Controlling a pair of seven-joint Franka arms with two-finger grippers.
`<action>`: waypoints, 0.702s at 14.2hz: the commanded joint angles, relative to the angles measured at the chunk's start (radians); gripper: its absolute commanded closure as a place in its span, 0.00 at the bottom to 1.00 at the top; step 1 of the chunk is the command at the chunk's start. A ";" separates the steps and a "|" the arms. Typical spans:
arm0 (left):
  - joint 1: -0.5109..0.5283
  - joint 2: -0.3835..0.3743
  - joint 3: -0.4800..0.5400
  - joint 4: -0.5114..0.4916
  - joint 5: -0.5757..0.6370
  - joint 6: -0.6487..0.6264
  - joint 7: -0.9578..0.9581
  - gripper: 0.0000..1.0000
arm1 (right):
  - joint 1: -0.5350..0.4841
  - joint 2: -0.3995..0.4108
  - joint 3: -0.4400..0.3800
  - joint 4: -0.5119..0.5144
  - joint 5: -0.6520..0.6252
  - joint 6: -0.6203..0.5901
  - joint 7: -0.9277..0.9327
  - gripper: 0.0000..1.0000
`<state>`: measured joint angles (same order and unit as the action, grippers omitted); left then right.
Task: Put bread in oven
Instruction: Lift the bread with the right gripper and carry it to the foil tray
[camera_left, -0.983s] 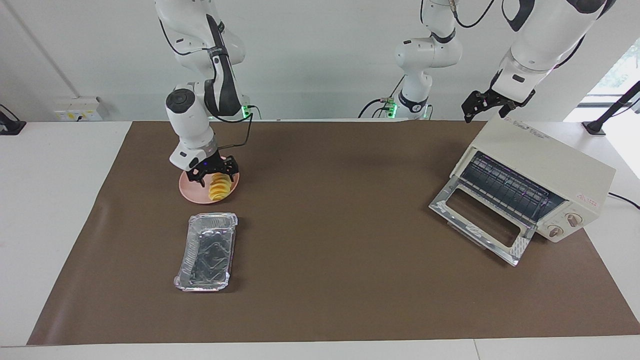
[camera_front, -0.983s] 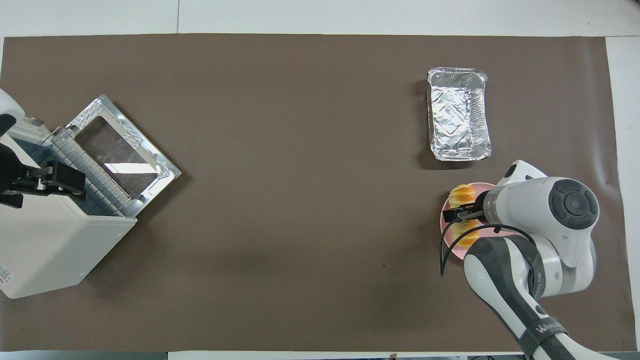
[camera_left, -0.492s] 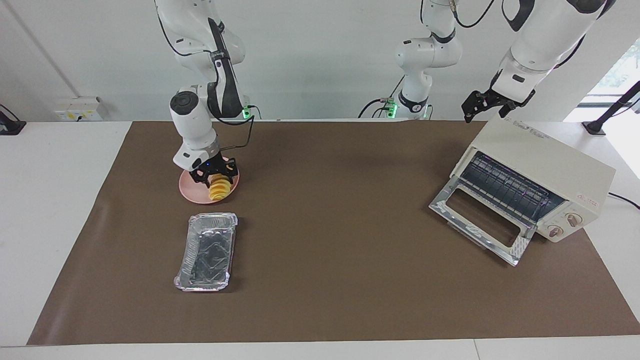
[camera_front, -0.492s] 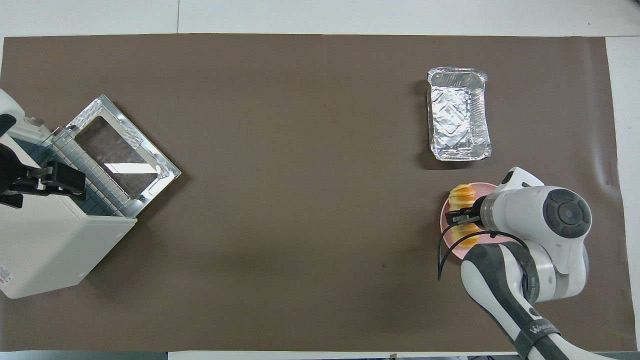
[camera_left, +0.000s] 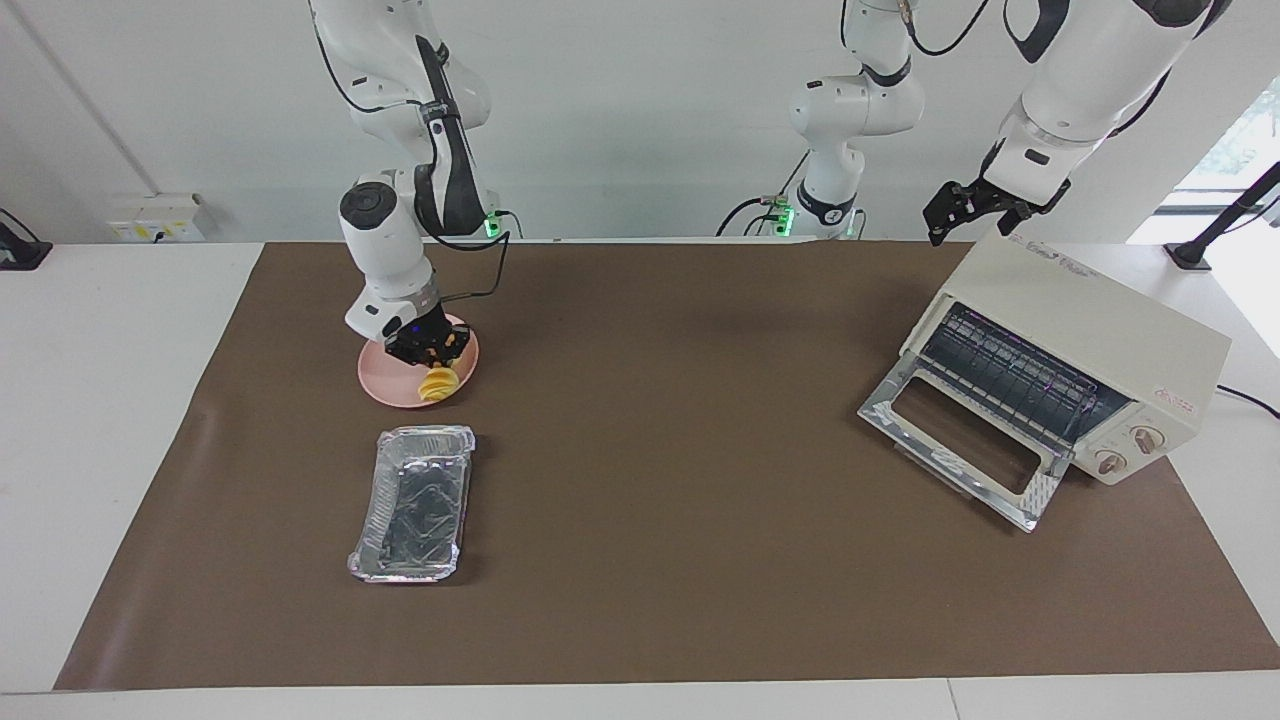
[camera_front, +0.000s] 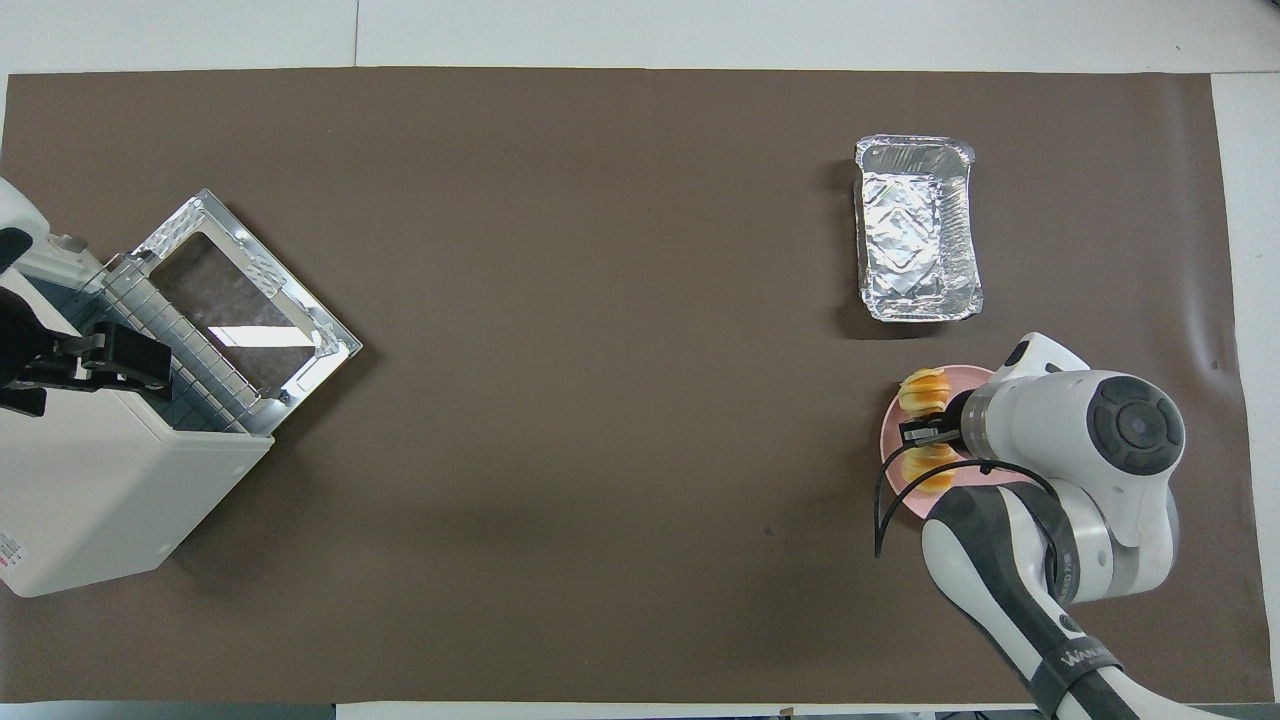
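The bread (camera_left: 438, 383) lies on a round pink plate (camera_left: 380, 385) near the right arm's end of the table. My right gripper (camera_left: 428, 346) is down on the bread's middle and shut on it. In the overhead view the bread (camera_front: 924, 389) shows at either side of that gripper (camera_front: 926, 433). The cream-white oven (camera_left: 1090, 320) stands at the left arm's end with its glass door (camera_left: 960, 450) dropped open and the wire rack showing. My left gripper (camera_left: 968, 222) hangs open and empty over the oven's top edge nearest the robots.
A crinkled silver foil tray (camera_left: 413, 503) lies on the brown mat, farther from the robots than the pink plate. The oven (camera_front: 90, 500) sits angled at the mat's edge in the overhead view.
My right gripper's fingers, spread wide astride the bread a second ago, have closed in on it. The right arm's wrist has shifted slightly. The left arm has not moved.
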<state>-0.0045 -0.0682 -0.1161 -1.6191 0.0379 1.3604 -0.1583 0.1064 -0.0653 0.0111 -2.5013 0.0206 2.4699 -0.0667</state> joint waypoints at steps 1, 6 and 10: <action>0.012 -0.027 -0.004 -0.027 -0.012 0.013 0.005 0.00 | 0.001 0.016 0.001 0.091 0.013 -0.106 0.011 1.00; 0.012 -0.027 -0.004 -0.027 -0.012 0.012 0.005 0.00 | -0.011 0.070 0.000 0.355 0.007 -0.382 -0.002 1.00; 0.012 -0.027 -0.004 -0.028 -0.013 0.012 0.005 0.00 | -0.020 0.172 -0.006 0.609 -0.005 -0.518 -0.010 1.00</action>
<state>-0.0045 -0.0682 -0.1161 -1.6191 0.0379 1.3604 -0.1583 0.0987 0.0170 0.0058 -2.0348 0.0189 2.0141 -0.0667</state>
